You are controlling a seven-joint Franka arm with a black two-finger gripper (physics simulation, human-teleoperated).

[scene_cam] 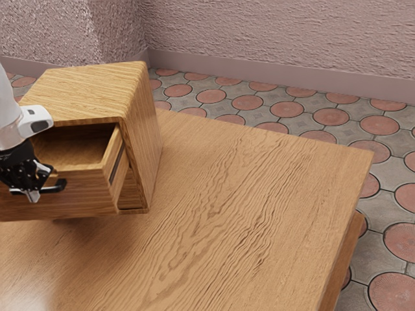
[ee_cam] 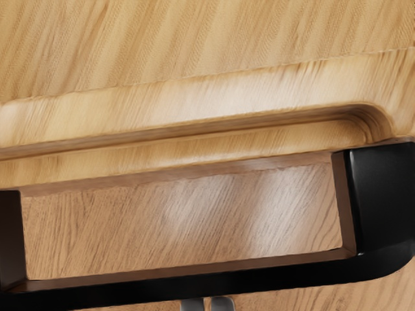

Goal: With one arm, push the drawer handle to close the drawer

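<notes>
Cabinet, exterior view: the cabinet (scene_cam: 91,94) stands on the surface (scene_cam: 233,194).
Drawer, exterior view: the drawer (scene_cam: 91,201) is well out from the cabinet's front, still to be shut.
Handle, exterior view: the dark handle (scene_cam: 58,186) is on the drawer's face, pointing away from the cabinet.
Hand, exterior view: the hand (scene_cam: 34,196) is at the handle, out in front of the cabinet.
Hand, wrist view: narrow, tips side by side, near the bar's middle, holding nothing; whether they touch it I cannot tell.
Push, judged from the wrist view: seat the tips on the bar, then press level and straight toward the cabinet.
Risk: an uneven push may jam the drawer; the tips may slip off the bar, or the wrist meet the cabinet's top.
</notes>
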